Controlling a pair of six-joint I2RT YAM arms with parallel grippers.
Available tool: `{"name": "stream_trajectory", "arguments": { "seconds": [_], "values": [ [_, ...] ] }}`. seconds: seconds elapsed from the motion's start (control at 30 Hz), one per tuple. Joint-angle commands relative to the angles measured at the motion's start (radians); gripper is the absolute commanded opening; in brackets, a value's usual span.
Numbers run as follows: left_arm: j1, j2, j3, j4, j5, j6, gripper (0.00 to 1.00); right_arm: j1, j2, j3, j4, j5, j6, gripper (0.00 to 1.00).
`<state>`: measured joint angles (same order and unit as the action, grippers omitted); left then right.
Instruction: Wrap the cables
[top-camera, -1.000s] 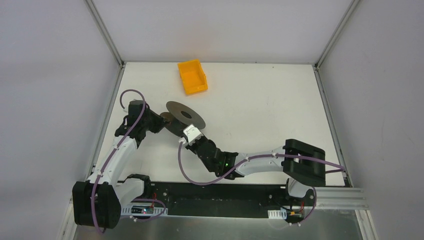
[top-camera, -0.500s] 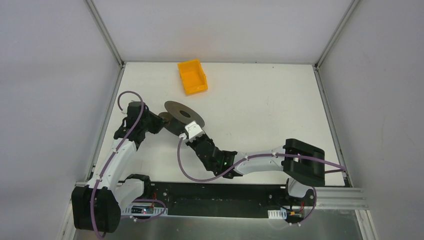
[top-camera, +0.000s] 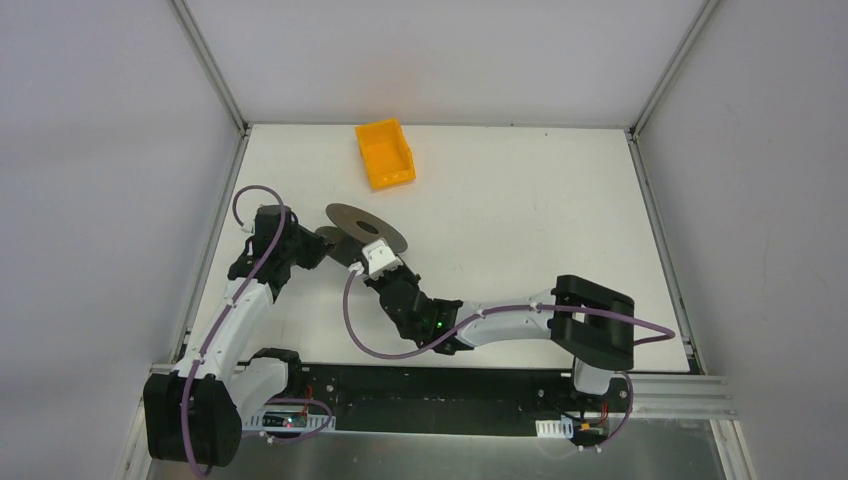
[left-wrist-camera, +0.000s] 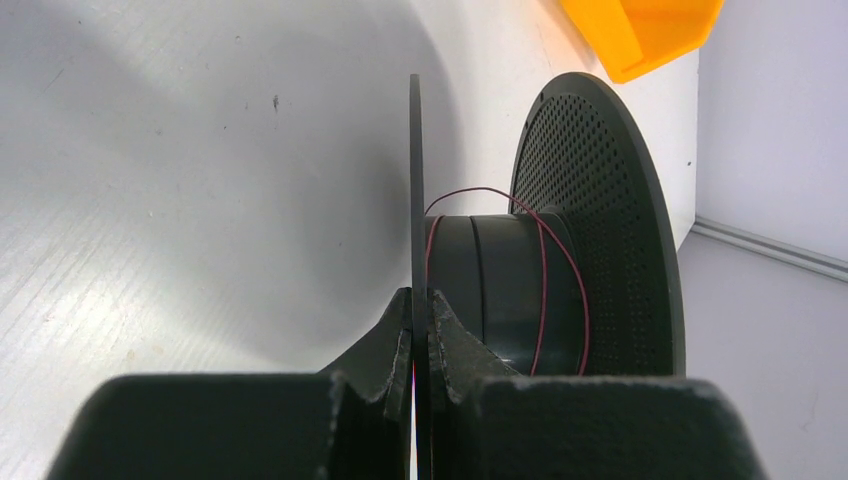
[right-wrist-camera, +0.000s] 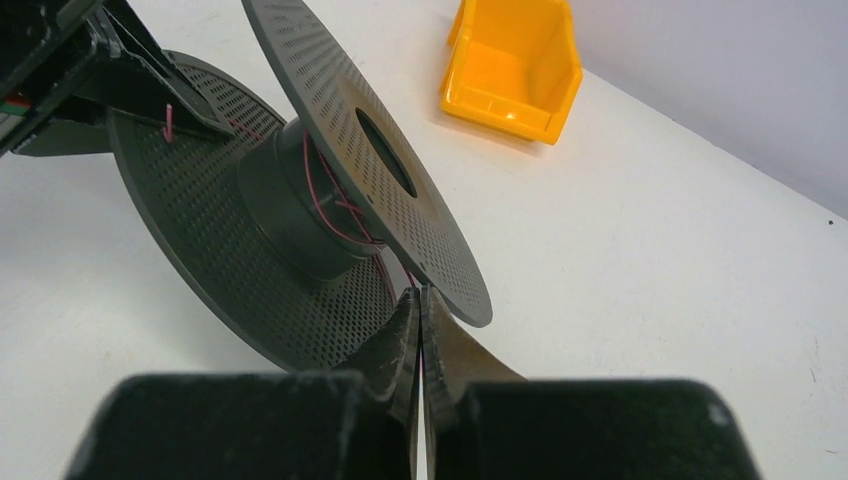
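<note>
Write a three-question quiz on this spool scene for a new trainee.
1. True or false: the left arm's fingers are shut on the edge of one flange of the black spool.
2. Multiple choice: the thin red wire is wound around A) the spool's hub, B) the left arm's fingers, C) the outer face of a flange.
3. Short answer: what do the right arm's fingers pinch just below the rim of the nearer flange?

Key: 1 true; 2 A; 3 the thin red wire, which runs down from the hub into the closed fingertips.
</note>
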<state>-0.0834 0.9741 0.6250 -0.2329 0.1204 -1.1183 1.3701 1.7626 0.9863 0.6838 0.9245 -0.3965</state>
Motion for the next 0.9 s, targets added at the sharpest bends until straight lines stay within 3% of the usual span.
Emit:
{"name": "stream_trajectory", "arguments": {
  "seconds": [0.0,0.87],
  "values": [
    [0.010,-0.036,0.003,0.033,0.011,-0.057,0.00,0.000,0.026,0.068,0.033,0.037,-0.023,0.00],
    [0.010,-0.048,-0.004,0.033,0.003,-0.054,0.00,-0.001,0.126,0.177,-0.039,0.037,-0.037,0.00]
  ]
}}
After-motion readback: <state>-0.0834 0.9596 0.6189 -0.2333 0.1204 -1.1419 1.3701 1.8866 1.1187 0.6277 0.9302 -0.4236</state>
